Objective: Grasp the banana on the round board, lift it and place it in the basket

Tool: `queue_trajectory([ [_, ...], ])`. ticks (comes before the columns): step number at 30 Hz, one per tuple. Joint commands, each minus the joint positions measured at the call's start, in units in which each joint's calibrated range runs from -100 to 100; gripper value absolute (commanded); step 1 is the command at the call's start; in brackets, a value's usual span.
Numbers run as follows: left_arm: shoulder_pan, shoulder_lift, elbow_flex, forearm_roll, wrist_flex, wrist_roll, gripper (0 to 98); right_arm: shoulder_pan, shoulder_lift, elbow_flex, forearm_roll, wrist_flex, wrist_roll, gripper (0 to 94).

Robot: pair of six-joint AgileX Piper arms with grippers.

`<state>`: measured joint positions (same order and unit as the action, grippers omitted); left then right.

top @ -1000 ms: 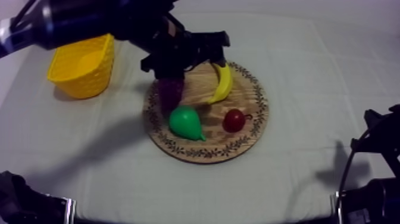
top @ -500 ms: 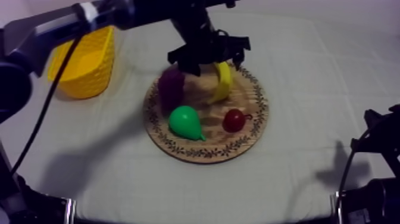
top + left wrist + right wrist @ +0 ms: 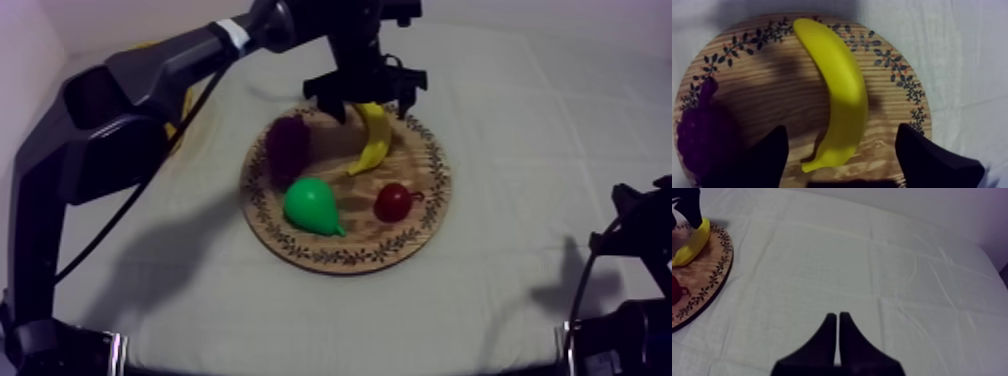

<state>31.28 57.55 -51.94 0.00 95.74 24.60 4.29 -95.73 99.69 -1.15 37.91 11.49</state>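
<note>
My left claw [image 3: 368, 100] hangs spread wide over the far end of the curved yellow toy banana [image 3: 372, 140], one black finger on either side and nothing gripped. The banana lies flat on the round wooden board with the patterned rim [image 3: 345, 255]. My right claw [image 3: 837, 319] sits pinched together over the bare grey-white worktop [image 3: 872, 263].

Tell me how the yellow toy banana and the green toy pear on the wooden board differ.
The yellow banana is long, slim and curved; the green pear is plump and tapers to a point. The banana's end reaches the round wooden board's patterned rim; the pear lies farther in. The open left gripper hangs over the banana, none over the pear. Both lie loose on the board.
</note>
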Motion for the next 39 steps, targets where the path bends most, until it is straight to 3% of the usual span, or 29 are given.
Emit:
queue_trajectory([
  [1, 0.1, 1.8, -3.3, -0.11, 1.8, -0.2, 75.7, 0.0, 0.0, 0.0, 0.0, 0.0, 0.0, 0.3],
  [8, 0.1, 5.4, -5.9, 0.07, 3.9, -0.8, 68.0, 0.0, 0.0, 0.0, 0.0, 0.0, 0.0, 0.3],
  [17, -0.6, 7.6, -7.5, 1.60, 4.2, -2.4, 41.0, 0.0, 0.0, 0.0, 0.0, 0.0, 0.0, 0.3],
  [26, -0.7, 8.8, -8.9, 2.64, 4.2, -3.8, 27.8, 0.0, 0.0, 0.0, 0.0, 0.0, 0.0, 0.3],
  [33, -0.8, 8.9, -9.1, 2.81, 4.2, -4.1, 24.9, 0.0, 0.0, 0.0, 0.0, 0.0, 0.0, 0.3],
  [39, -0.7, 5.0, -6.3, 0.85, 4.2, -4.1, 25.7, 0.0, 0.0, 0.0, 0.0, 0.0, 0.0, 0.3],
])
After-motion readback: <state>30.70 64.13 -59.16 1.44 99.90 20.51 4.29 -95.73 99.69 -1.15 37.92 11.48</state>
